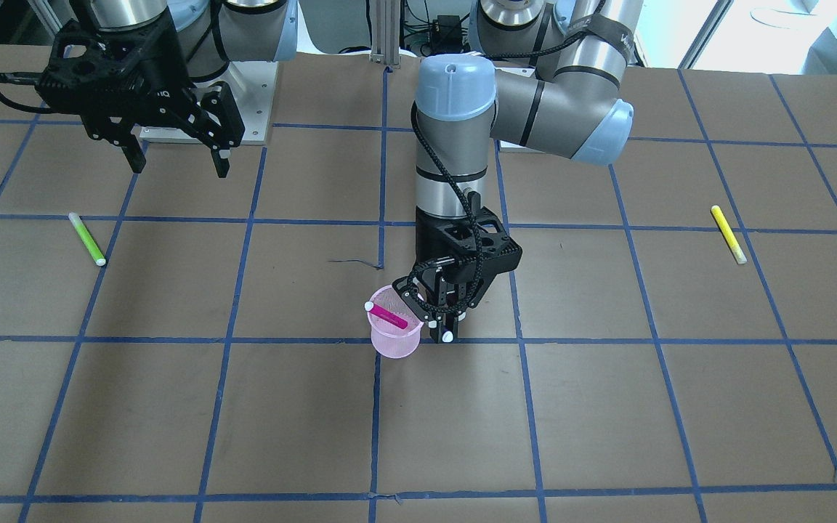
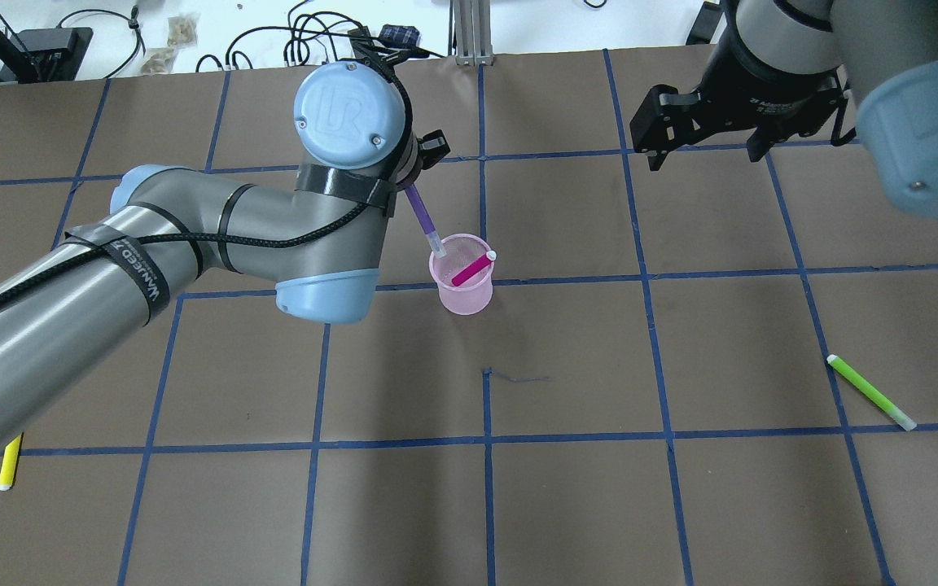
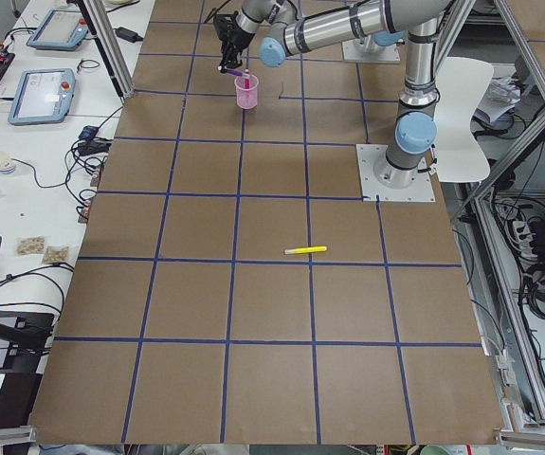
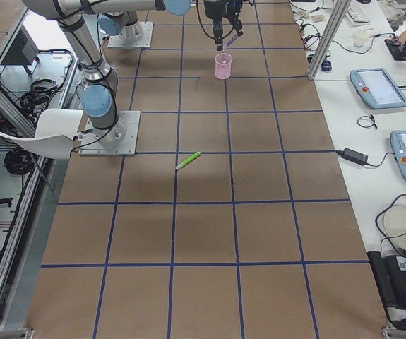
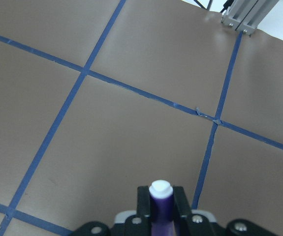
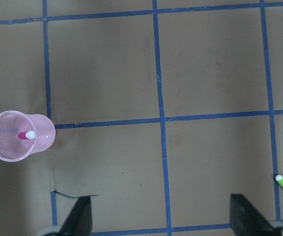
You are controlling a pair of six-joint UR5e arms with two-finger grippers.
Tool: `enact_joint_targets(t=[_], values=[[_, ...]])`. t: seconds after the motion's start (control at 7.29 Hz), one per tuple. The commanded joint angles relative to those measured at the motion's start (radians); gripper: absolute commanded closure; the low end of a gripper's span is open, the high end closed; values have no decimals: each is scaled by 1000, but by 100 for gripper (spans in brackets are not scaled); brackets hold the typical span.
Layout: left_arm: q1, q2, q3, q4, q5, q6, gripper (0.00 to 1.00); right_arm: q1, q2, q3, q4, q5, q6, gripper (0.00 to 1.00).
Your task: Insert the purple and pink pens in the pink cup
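Note:
The pink mesh cup (image 2: 466, 299) stands near the table's middle, and it also shows in the front view (image 1: 395, 346). A pink pen (image 2: 471, 269) leans inside it with its white cap at the rim. My left gripper (image 1: 445, 327) is shut on a purple pen (image 2: 421, 212), held tilted beside the cup. The pen's lower white tip is at the cup's rim on the side to my left. The left wrist view shows the purple pen (image 5: 160, 202) clamped between the fingers. My right gripper (image 1: 179, 163) is open and empty, high and far from the cup.
A green pen (image 2: 870, 391) lies on the table on my right side. A yellow pen (image 2: 8, 462) lies on my left side, near the arm. A mounting plate (image 1: 200, 102) is under the right arm's base.

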Motion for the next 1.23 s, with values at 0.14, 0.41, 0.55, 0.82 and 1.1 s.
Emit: enact_joint_targets(t=[0.14,0.41,0.55,0.82,1.1], values=[[-27,-41,0,14,8,-51,100,0,-6,28,5,1,29,0],[-53,-55,-3,14,64,-61,100,0,-4,28,4,-5,27,0],[-60,-58,-8,14,66,-61,100,0,-4,28,4,1,27,0],[-63,-60,-47,43,66,-61,100,0,-6,28,4,1,29,0],[-76,-67,-52,57,66,-61,73,0,-6,28,4,3,30,0]])
